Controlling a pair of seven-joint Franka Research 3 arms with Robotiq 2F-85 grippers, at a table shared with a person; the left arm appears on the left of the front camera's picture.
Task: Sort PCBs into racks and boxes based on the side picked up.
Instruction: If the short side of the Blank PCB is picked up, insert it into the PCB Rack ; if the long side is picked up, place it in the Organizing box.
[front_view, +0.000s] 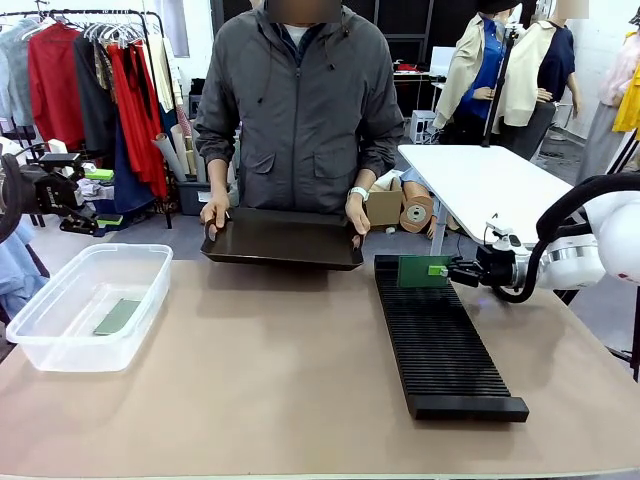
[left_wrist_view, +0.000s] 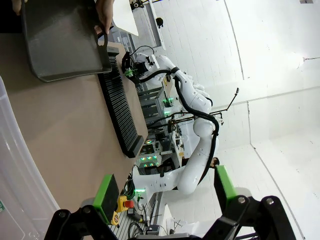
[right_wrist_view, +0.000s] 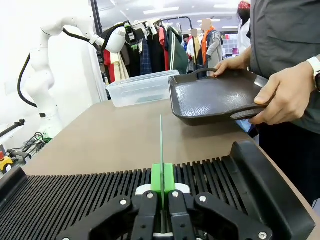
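Alignment between board and slot is what the coming move turns on. The right claw (front_view: 447, 269) is shut on a green PCB (front_view: 412, 271), pinching its near edge between the green pads (right_wrist_view: 162, 177) so that the board stands on edge and runs straight out from the fingers. It hangs just above the far end of the black slotted rack (front_view: 440, 348), the end nearest the person, and the right wrist view shows it as a thin vertical line (right_wrist_view: 161, 145) lying parallel to the ribs, apparently over one of the cross slots; whether its lower edge has entered a slot cannot be told. My judgement is that the move left is a straight drop, since the board's long axis already lies across the rack, along the slots. The right arm is plainly the nearer one. The left claw (left_wrist_view: 165, 192) hangs wide open and empty off the counter's (front_view: 280, 380) left end, near the clear plastic box (front_view: 60, 340), in which another PCB (front_view: 117, 316) lies flat. Beyond, the person's hands (front_view: 215, 212) hold a smooth black tray (front_view: 285, 240) by its handles, tilted toward the robot, with nothing visible on it.
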